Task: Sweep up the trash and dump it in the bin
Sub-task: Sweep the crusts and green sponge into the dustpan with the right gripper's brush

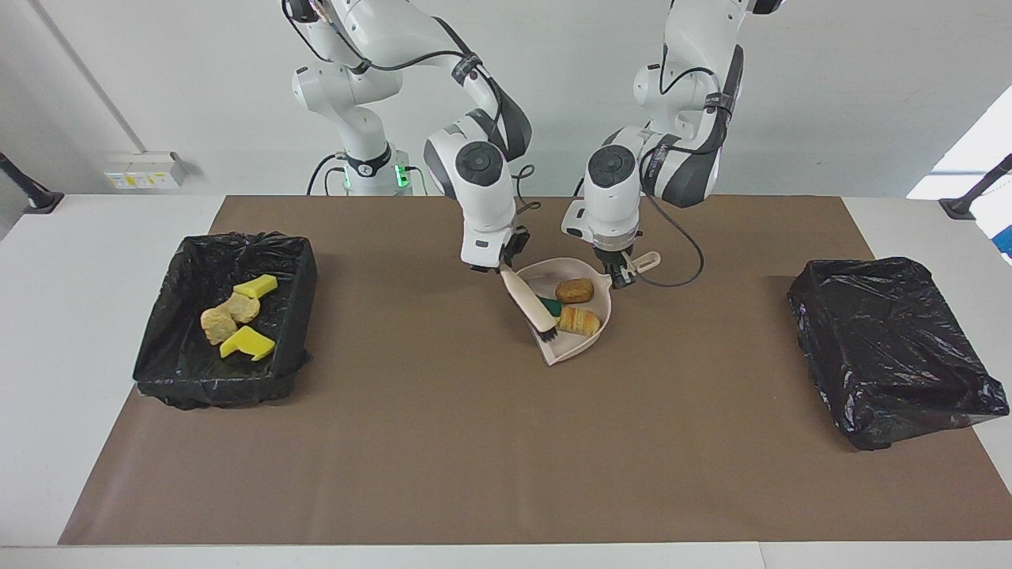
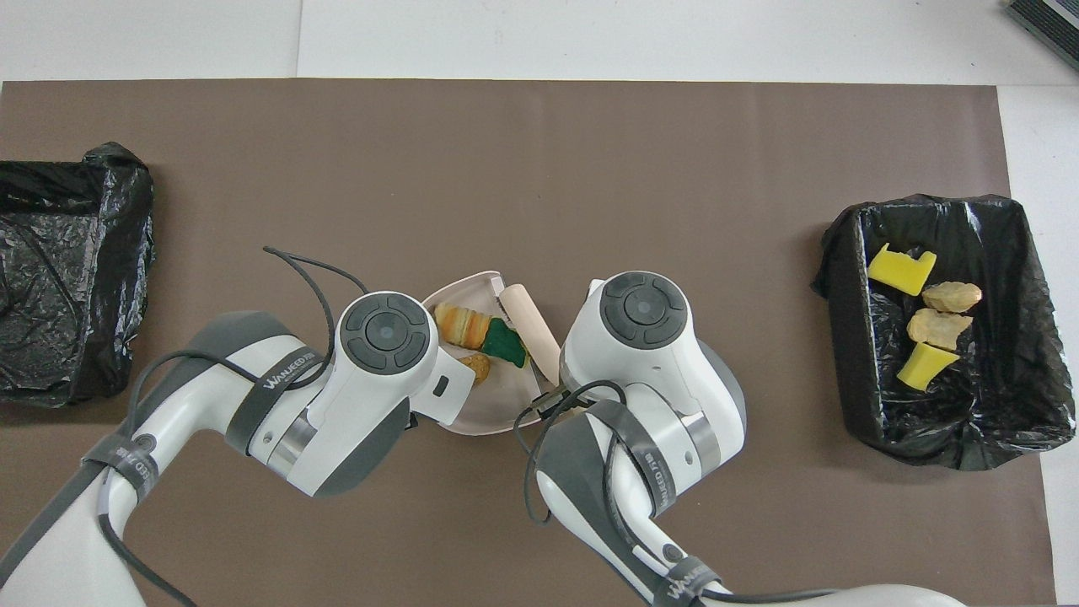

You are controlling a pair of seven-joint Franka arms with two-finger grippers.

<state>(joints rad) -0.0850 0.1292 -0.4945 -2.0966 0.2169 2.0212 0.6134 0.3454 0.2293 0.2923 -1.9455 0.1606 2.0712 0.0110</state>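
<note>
Trash (image 1: 578, 321), green-backed sponge, bread lumps, in beige dustpan (image 1: 598, 328)

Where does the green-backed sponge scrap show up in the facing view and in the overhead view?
Facing view: the green-backed sponge scrap lies in the dustpan, mostly hidden by the brush, beside the striped bread lump.
Overhead view: the scrap sits mid-dustpan, between brush and lump.
Shared landmark: the striped bread lump.
</note>
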